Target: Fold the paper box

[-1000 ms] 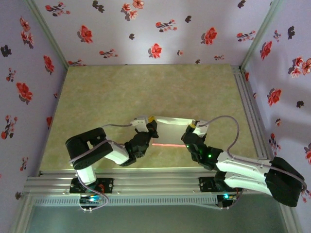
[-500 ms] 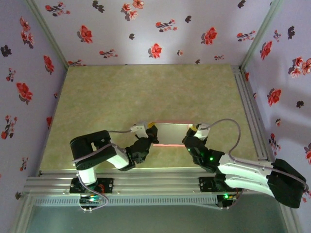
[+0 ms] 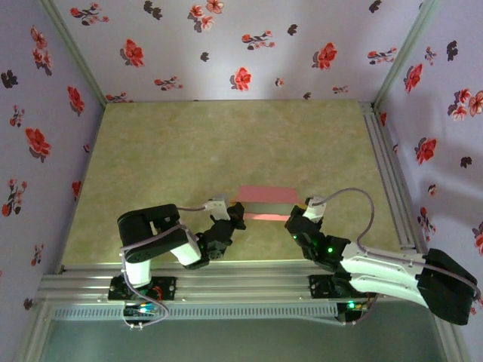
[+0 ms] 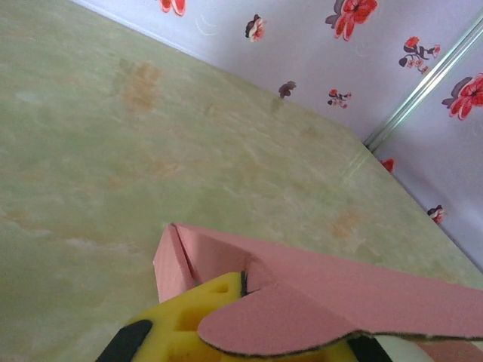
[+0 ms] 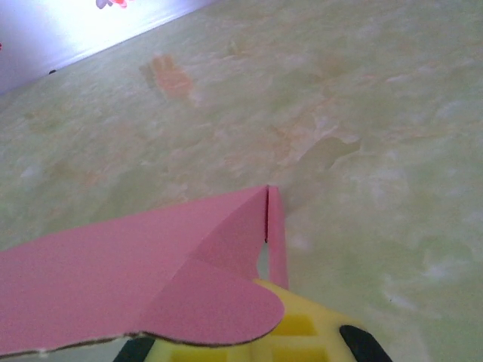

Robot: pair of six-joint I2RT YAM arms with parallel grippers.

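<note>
Two grippers close in on one thing: the thin card paper box (image 3: 266, 194), salmon pink on one face and pale grey-white on the other, which lies on the pale green marbled table (image 3: 226, 143) directly between them. The left gripper (image 3: 235, 220) touches its left end and the right gripper (image 3: 294, 220) its right end. Both sets of jaws are pressed together. In the left wrist view a rounded pink tab (image 4: 279, 324) lies across the yellow foam pads (image 4: 204, 309) and seems to run into the seam between them, so this gripper looks to be pinching the card. The right wrist view shows much the same, the tab (image 5: 219, 309) sitting over the yellow pads (image 5: 298, 328), though the bite itself is hidden. What has changed is the box's attitude. A second ago a broad pale panel faced up and only a thin pink line showed on the side nearer the arm bases. Now a pink panel is turned upward on the side beyond the fingertips and the grey face has narrowed to a band. Both arms have drawn back toward their bases with it. I judge that a long panel has been swung over along its crease, so one fold is nearly made. The corner ahead of each gripper already stands up, with a small slit where the flaps meet.
</note>
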